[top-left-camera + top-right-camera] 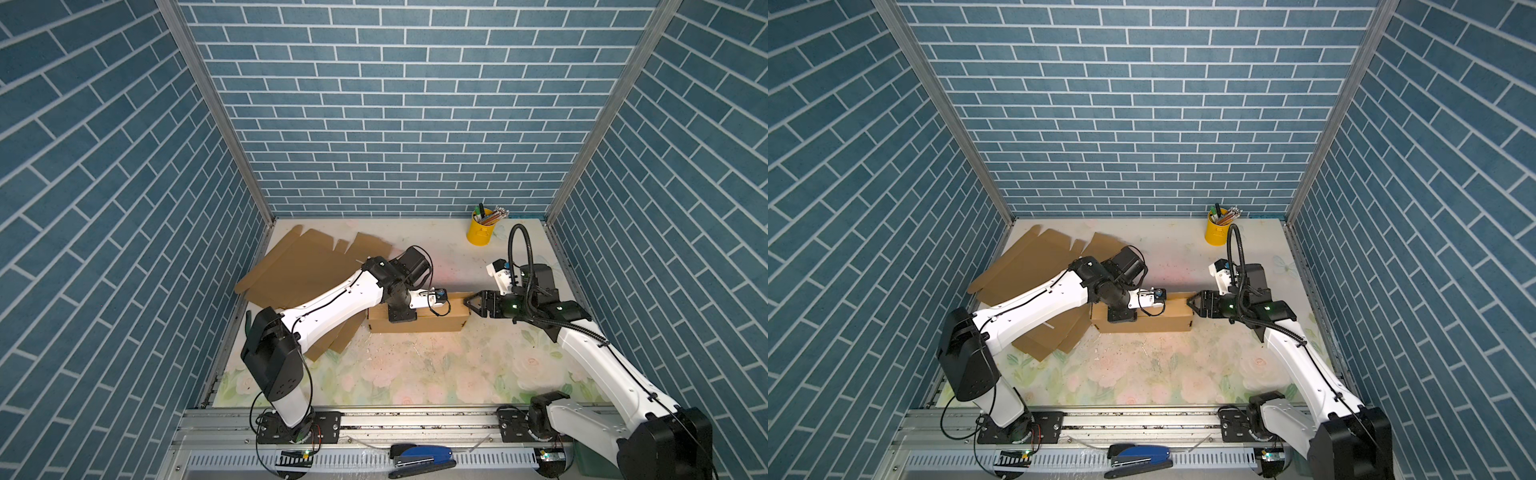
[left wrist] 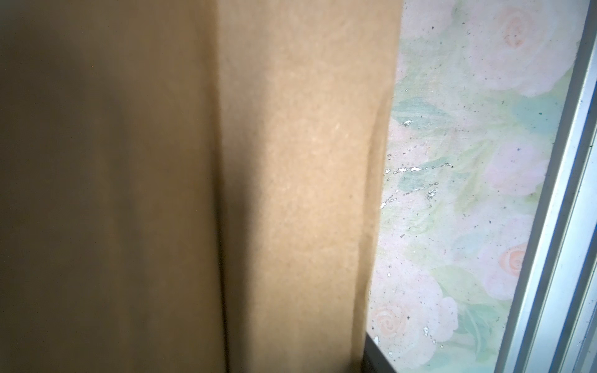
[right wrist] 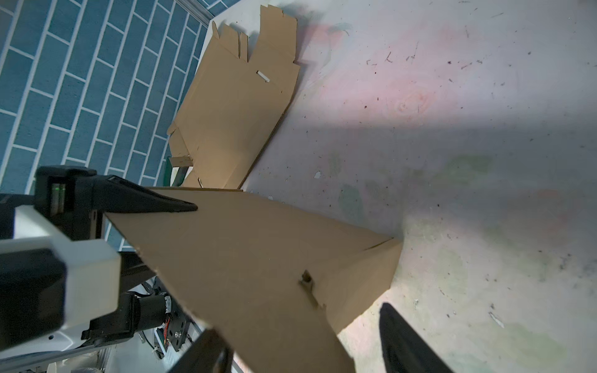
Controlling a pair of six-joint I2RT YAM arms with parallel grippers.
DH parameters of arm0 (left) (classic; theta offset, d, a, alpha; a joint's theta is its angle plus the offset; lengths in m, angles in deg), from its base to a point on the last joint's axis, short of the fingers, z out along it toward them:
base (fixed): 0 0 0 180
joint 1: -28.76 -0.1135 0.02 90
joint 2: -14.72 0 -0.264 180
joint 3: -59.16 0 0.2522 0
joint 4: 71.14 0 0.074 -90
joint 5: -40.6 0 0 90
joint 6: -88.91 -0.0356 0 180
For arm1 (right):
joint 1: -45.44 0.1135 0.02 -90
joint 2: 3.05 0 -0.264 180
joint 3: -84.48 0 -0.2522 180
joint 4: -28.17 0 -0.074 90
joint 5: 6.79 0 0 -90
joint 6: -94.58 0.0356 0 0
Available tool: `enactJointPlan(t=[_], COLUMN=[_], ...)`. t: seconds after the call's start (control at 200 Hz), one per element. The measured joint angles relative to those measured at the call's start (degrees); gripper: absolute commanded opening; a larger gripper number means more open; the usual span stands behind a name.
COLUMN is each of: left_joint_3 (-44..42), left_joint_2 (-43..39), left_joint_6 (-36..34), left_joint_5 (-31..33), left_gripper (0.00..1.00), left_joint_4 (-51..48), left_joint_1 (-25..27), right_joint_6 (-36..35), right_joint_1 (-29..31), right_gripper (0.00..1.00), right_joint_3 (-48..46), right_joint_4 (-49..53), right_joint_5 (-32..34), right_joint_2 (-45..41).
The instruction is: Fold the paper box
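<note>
Two grippers at box (image 1: 419, 323): right gripper (image 1: 469, 303) jaws apart astride end flap (image 3: 358, 274); left gripper (image 3: 181, 206) jaws can't tell. Pinch squarely, fold flap inward slowly.

Paper box (image 1: 415, 325) is brown, pencil cup (image 1: 478, 233) yellow, tabletop (image 1: 415, 374) floral, walls (image 1: 395, 124) blue brick.

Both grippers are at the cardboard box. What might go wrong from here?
1. The right gripper stands open astride the end corner of the paper box; closing there may crush the corner rather than tuck a flap.
2. Only one finger of the left gripper shows on the box's top; if that hold is loose, a push from the right may slide the box into the flat cardboard blanks.
</note>
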Motion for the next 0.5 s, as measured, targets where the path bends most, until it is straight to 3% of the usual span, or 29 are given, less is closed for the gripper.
enactJointPlan(t=[0.12,0.215,0.375,0.5], left_joint_3=[0.0,0.0,0.0,0.0], left_joint_2=[0.0,0.1,0.3,0.3], left_joint_6=[-0.1,-0.1,-0.2,-0.2], left_joint_5=[0.0,0.0,-0.1,-0.2], left_gripper=[0.51,0.51,0.51,0.51], left_joint_4=[0.2,0.5,0.9,1.0], left_joint_1=[-0.1,-0.3,-0.5,-0.6], right_joint_6=[0.4,0.1,0.1,-0.3], right_joint_1=[0.1,0.2,0.4,0.4], right_gripper=[0.48,0.43,0.42,0.57], right_joint_3=[-0.7,-0.8,-0.9,-0.8], right_joint_4=[-1.9,-2.9,-3.8,-3.1], right_joint_5=[0.5,0.5,0.5,1.2], right_joint_2=[1.2,1.7,2.2,2.1])
